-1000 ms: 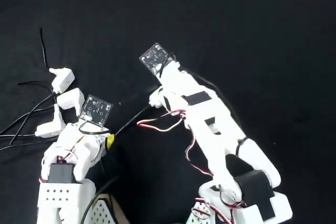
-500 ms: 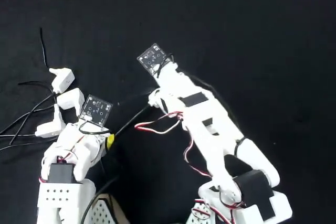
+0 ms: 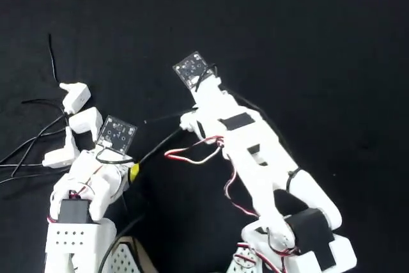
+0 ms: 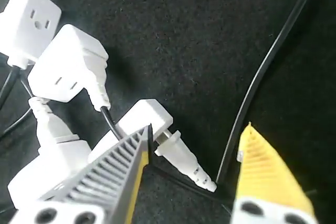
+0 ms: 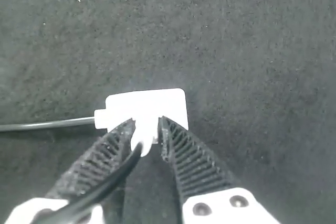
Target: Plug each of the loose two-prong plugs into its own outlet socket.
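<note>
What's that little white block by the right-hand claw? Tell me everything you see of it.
The white outlet socket is a small, smooth, plastic-looking rectangular block with rounded corners. A thin black cord leaves one short side through a stubby collar. A narrower white plug juts from one long edge; the right gripper pinches it, over black cloth.

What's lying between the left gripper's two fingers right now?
In the left wrist view, a white connector's tapered cable neck and a thin black cable lie on the cloth in the gap of the open left gripper.
</note>
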### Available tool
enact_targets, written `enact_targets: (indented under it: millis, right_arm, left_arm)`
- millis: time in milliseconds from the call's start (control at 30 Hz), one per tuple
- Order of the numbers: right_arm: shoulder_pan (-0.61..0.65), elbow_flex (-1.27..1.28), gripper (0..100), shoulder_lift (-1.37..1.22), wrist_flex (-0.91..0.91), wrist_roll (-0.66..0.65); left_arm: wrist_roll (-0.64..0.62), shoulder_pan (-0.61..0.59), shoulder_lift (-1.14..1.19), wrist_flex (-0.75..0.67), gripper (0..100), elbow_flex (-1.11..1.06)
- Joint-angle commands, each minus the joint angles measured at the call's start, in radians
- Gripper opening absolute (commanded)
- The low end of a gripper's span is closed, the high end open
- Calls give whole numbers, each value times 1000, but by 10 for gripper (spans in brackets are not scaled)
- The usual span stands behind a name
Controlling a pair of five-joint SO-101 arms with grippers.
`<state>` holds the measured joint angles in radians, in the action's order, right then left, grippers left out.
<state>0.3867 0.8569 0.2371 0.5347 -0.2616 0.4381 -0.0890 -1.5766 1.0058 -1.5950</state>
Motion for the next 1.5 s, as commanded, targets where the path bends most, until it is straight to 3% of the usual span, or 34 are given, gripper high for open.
enact_targets:
  millis: [0,200,467,933,1233,1467]
  right_arm:
    - [14,-2,12,-4,21,9]
    - [14,-2,12,-4,23,9]
    - [12,-107,12,-4,190,9]
    - [17,-185,12,-10,238,34]
    - [17,-248,12,-191,247,87]
    - [14,-363,12,-295,374,89]
  left_arm:
    - [0,1,-8,-9,268,-1]
    - [0,1,-8,-9,268,-1]
    - [0,1,-8,-9,268,-1]
    - [0,1,-8,-11,268,-2]
    - [0,1,-8,-12,268,-2]
    - [0,2,-8,-15,268,-10]
